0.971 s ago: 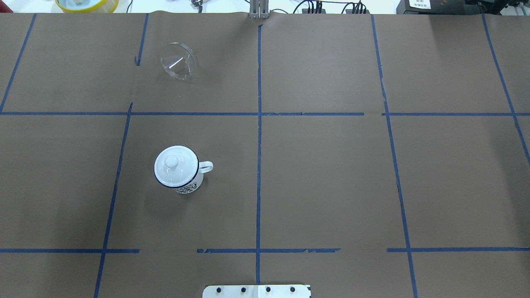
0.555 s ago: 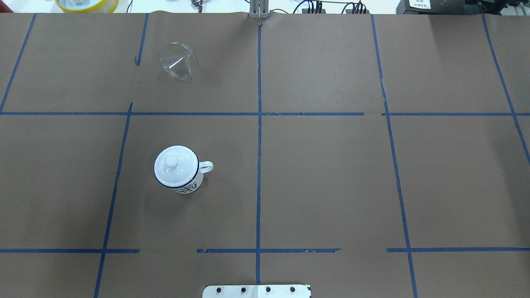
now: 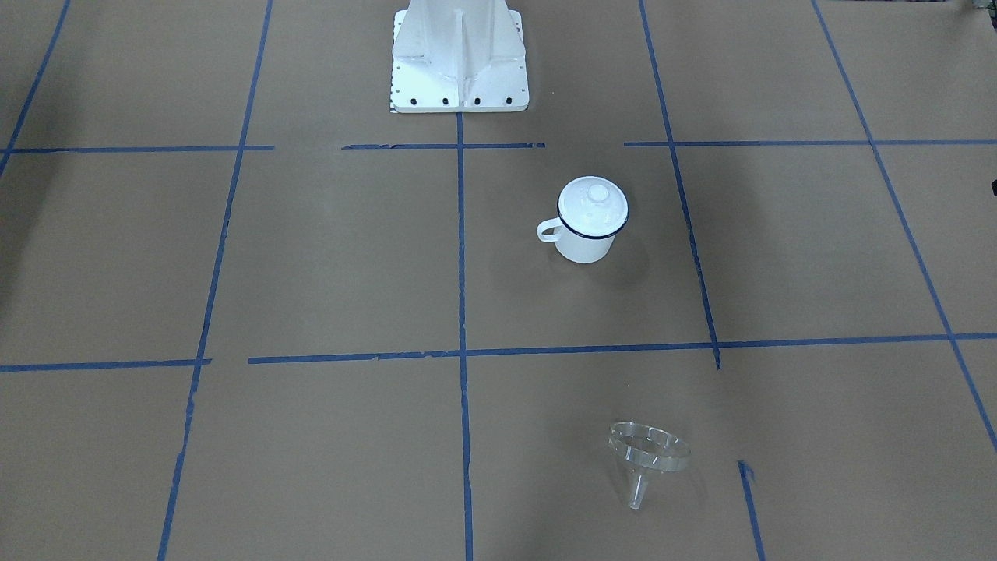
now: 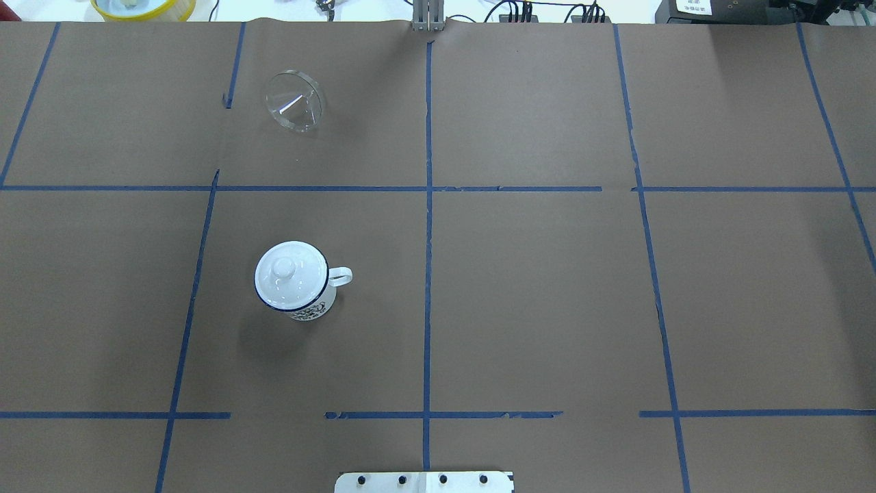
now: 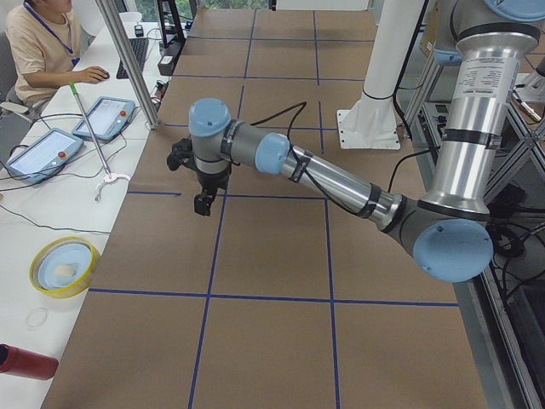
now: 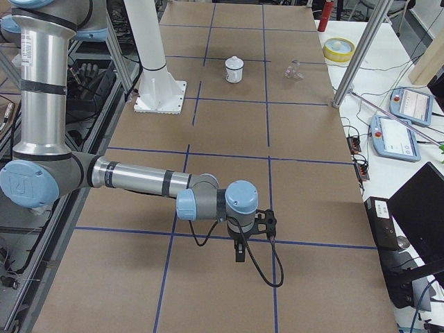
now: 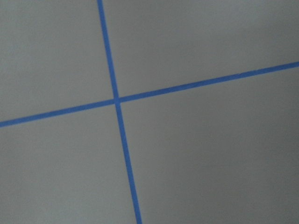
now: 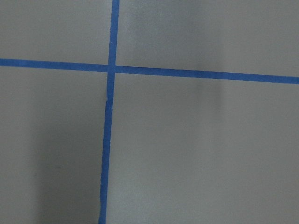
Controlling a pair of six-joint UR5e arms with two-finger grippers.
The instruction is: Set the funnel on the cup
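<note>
Two task items, two claws, one table (image 4: 547, 287) under brown paper with a blue tape grid.

Item 1, funnel (image 4: 294, 100): clear, probably plastic. It sits upper left in the overhead view and lower right of centre in the front-facing view. It lies tipped over on its rim edge and spout tip, with the spout toward the bottom of the front-facing view. Judged very light, stiff and slick, so likely to skate or roll if nudged. Best hold is a pinch across the rim wall, one finger inside the cone and one outside, or else on the short spout. Being transparent, its edges are hard to read.

Item 2, cup (image 3: 584, 243): white enamel with a dark blue rim and loop handle. It stands upright, left of centre in the overhead view, well apart from the funnel. A white lid (image 4: 284, 268) with a knob sits on its mouth and probably has to come off before the funnel can seat.

Left gripper (image 5: 203, 203): hangs above bare paper near a tape line, with nothing seen in it. Fingers are fully open.

Right gripper (image 6: 239, 251): likewise above bare paper, far from both items. Fully open. Wrist views show only paper and tape.
</note>
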